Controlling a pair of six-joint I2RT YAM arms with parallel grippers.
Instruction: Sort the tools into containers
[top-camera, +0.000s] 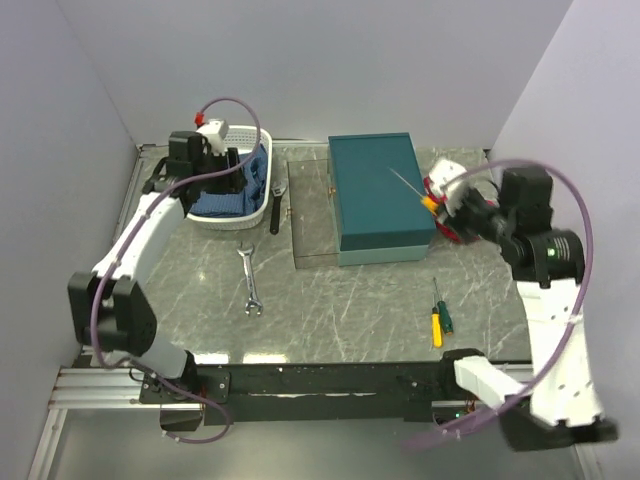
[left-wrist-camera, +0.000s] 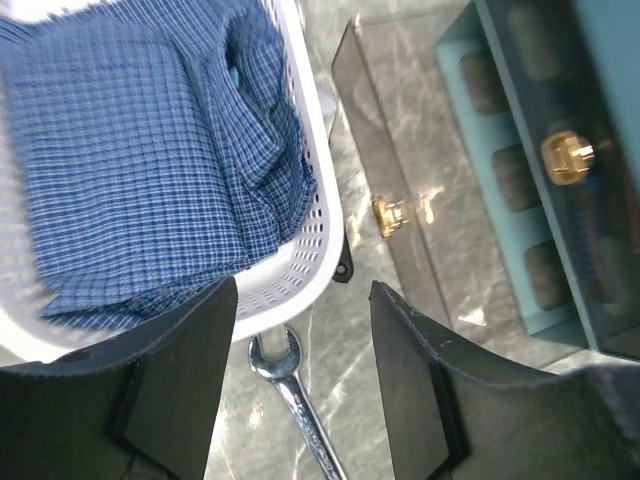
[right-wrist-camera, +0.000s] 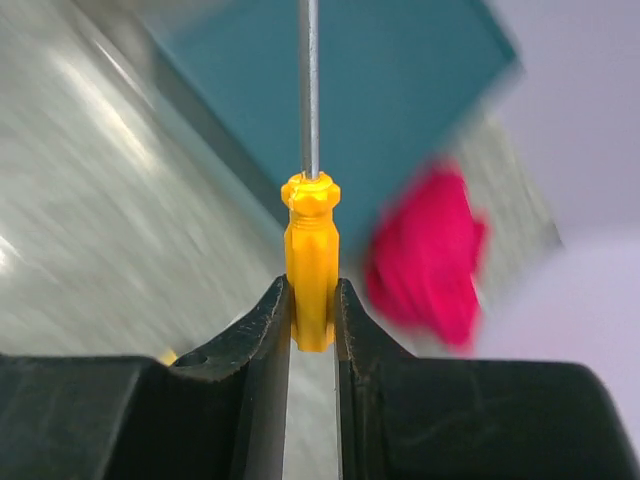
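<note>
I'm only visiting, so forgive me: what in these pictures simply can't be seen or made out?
- Inside of the teal box: top view, its own top covers it.
- Anything under the blue cloth in the white basket: left wrist view, the cloth covers it.
- Tip of the yellow screwdriver in the right gripper: right wrist view, cut off by the top edge.
- Red cloth: right wrist view, too blurred for detail.

White basket (left-wrist-camera: 312, 250) — blue checked cloth (left-wrist-camera: 130, 170) inside, red cloth (right-wrist-camera: 425, 250), marbled table (top-camera: 340, 300)
</note>
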